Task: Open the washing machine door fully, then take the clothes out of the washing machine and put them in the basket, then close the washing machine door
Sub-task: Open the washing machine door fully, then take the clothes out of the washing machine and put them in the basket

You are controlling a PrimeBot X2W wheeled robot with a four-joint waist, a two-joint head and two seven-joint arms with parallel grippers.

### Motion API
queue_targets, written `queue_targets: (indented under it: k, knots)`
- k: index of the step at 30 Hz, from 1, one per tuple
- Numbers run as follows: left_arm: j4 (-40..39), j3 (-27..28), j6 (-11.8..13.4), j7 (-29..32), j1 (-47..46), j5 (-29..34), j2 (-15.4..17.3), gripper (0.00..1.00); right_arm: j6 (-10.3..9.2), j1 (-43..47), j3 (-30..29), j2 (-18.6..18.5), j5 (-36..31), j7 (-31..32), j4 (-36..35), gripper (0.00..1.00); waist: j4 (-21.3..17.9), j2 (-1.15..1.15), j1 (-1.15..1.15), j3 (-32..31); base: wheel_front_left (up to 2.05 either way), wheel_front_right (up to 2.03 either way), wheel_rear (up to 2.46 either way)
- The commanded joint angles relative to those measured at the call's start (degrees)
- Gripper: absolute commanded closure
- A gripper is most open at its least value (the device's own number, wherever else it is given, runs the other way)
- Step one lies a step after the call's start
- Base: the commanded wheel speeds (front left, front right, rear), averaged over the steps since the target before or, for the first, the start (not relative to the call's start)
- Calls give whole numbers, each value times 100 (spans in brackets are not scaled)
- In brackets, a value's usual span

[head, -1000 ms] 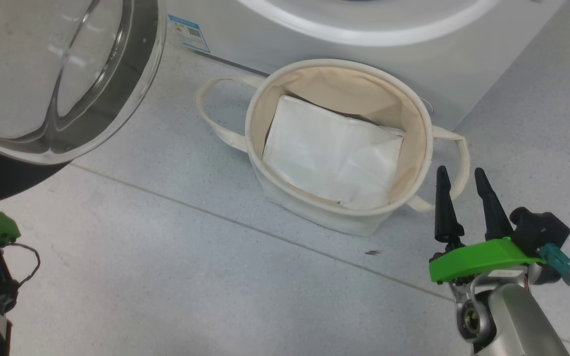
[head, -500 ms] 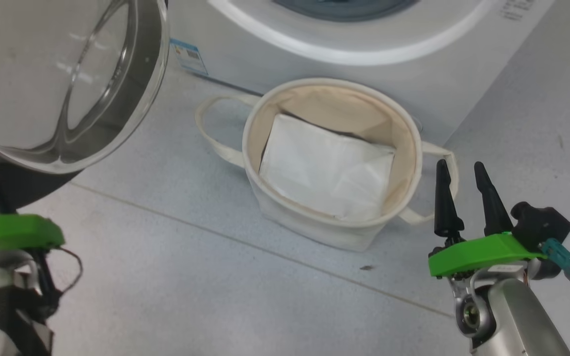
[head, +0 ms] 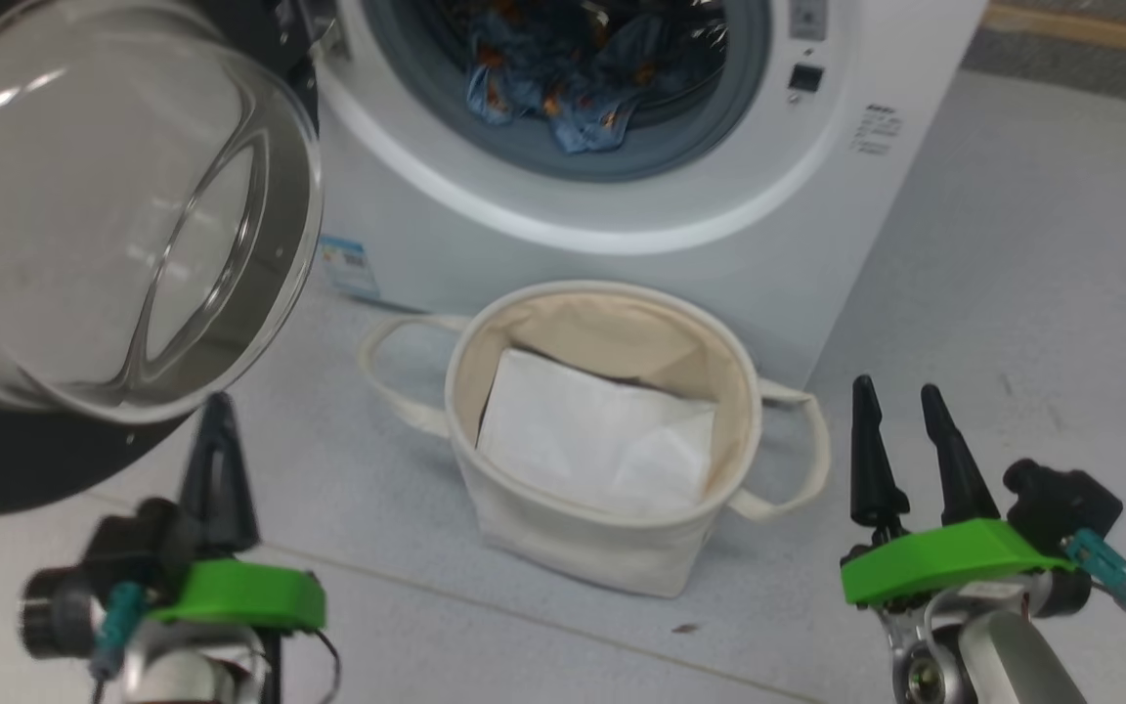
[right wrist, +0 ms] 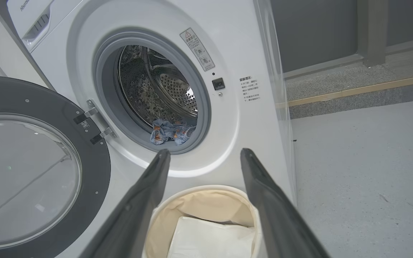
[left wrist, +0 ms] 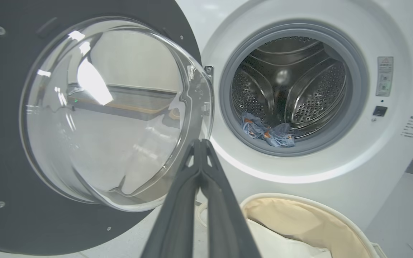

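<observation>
the washing machine door (left wrist: 84, 125) stands swung open to the left of the washing machine (left wrist: 382, 154). it hangs on its hinges at the left edge of the opening, and its clear glass bowl bulges toward the robot inside the wide black ring. the drum mouth is uncovered. the clothes (left wrist: 269, 130) lie in a small crumpled heap at the bottom front of the perforated steel drum, against the lower lip of the grey gasket. they are blue with orange-brown specks, though the print is too small to make out.

the basket (head: 573, 548) sits on the grey floor (head: 1013, 244) just in front of the machine, below the opening, with a looped handle sticking out on either side. inside it a plain white folded sheet (head: 592, 440) lies tilted against the wall. a small blue label (head: 348, 264) shows on the machine's lower left corner, just beside the door's rim.

the left hand (left wrist: 200, 143) is closed, its two dark fingers pressed together tip to tip and gripping nothing. it hovers low by the door's lower edge, pointing toward the join between door and drum. the right hand (right wrist: 204, 151) has its fingers spread wide and holds nothing. it hangs just to the right of the basket, near the right handle, with its fingers pointing at the machine's front.
</observation>
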Motion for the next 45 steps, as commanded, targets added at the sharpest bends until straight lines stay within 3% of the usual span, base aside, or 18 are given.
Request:
queue_targets:
  k: [1, 11, 13, 15, 17, 26, 45]
  knots:
    - [-284, 101, -50, 41, -77, 56, 57, 100, 22, -19, 146, 51, 48, -71, -223, 0, -206, 0, 0, -264, 0, 0, 0]
    - [-254, -787, -493, 23, 299, 95, -310, 100, 22, 284, 163, 52, 191, -71, -247, 0, -494, 0, 0, -592, 0, 0, 0]
    - [-127, -903, -576, -3, 317, 108, -328, 95, 22, 299, 171, 52, 161, -71, -251, 0, -545, 0, 0, -599, 0, 0, 0]
    - [8, -1003, -650, -35, 319, 142, -328, 84, 22, 315, 175, 52, 123, -71, -248, 0, -587, 0, 0, -598, 0, 0, 0]
    - [135, -1080, -731, -75, 325, 150, -334, 0, 22, 338, 169, 52, 94, -71, -221, 0, -623, 0, 0, -599, 0, 0, 0]
    - [555, -1126, -853, -188, 363, 154, -399, 0, 22, 367, 190, 52, -72, -71, -120, 0, -727, 0, 0, -570, 0, 0, 0]
    - [324, -761, -1023, -196, 631, 428, -561, 0, 22, 350, 121, 52, -202, -71, 60, 0, -745, 0, 0, -588, 0, 0, 0]
